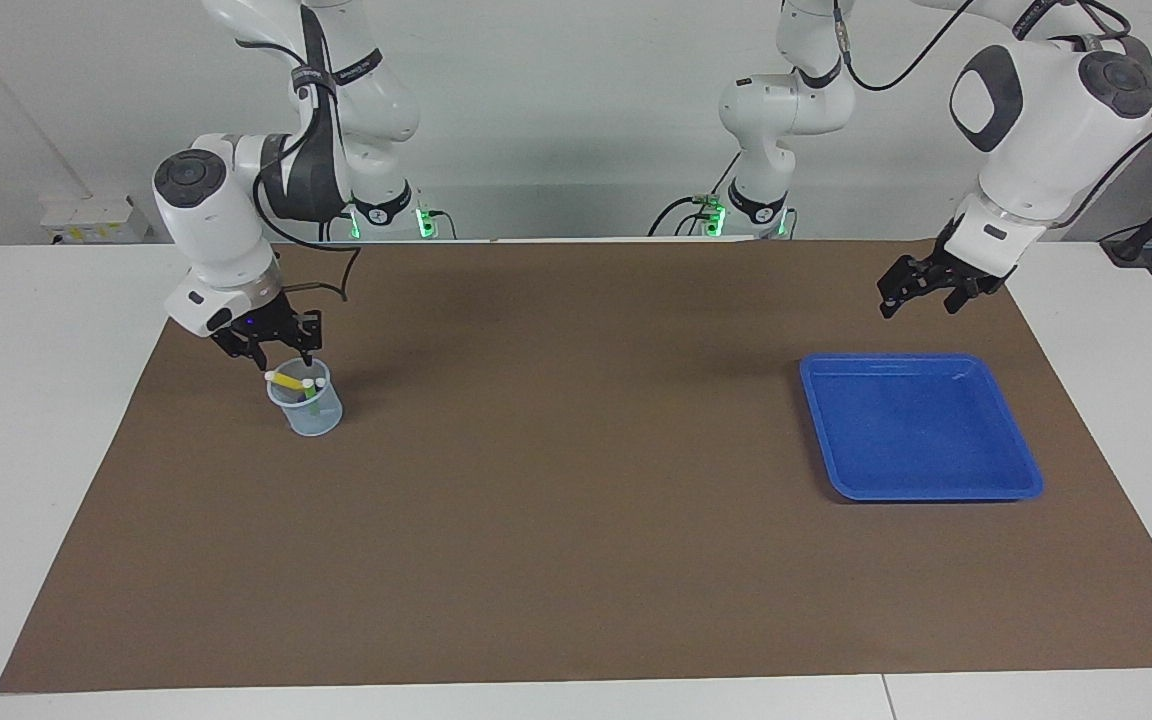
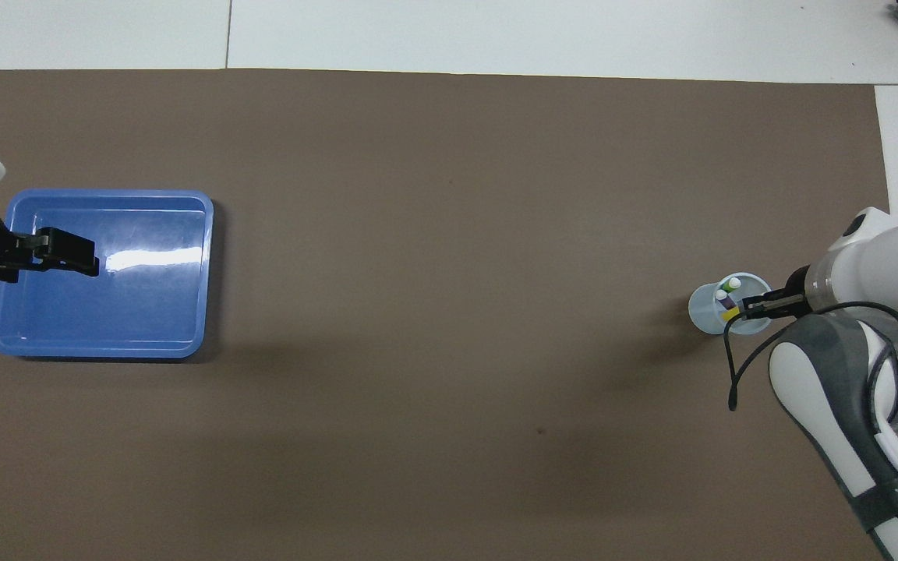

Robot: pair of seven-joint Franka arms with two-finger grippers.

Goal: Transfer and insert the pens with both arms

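Almost done, going by how things lie. On the brown mat (image 1: 576, 560), a blue tray (image 1: 1021, 470) at the left arm's end with no pens in it. Left gripper (image 1: 921, 290) waiting in the air by the tray's edge, fingers apart, holding nothing. At the right arm's end, a clear cup (image 1: 311, 415) with the green pen (image 1: 312, 398) and purple pen (image 2: 727, 305) standing inside. Yellow pen (image 1: 286, 380) lying across the cup's rim, not yet dropped in. Right gripper (image 1: 271, 350) just above it, fingers apart, off the pen. Left to do: maybe a nudge so the yellow one falls in

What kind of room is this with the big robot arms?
Probably a robot test lab: a plain white table under a brown mat, with only a blue tray and a clear cup of pens.
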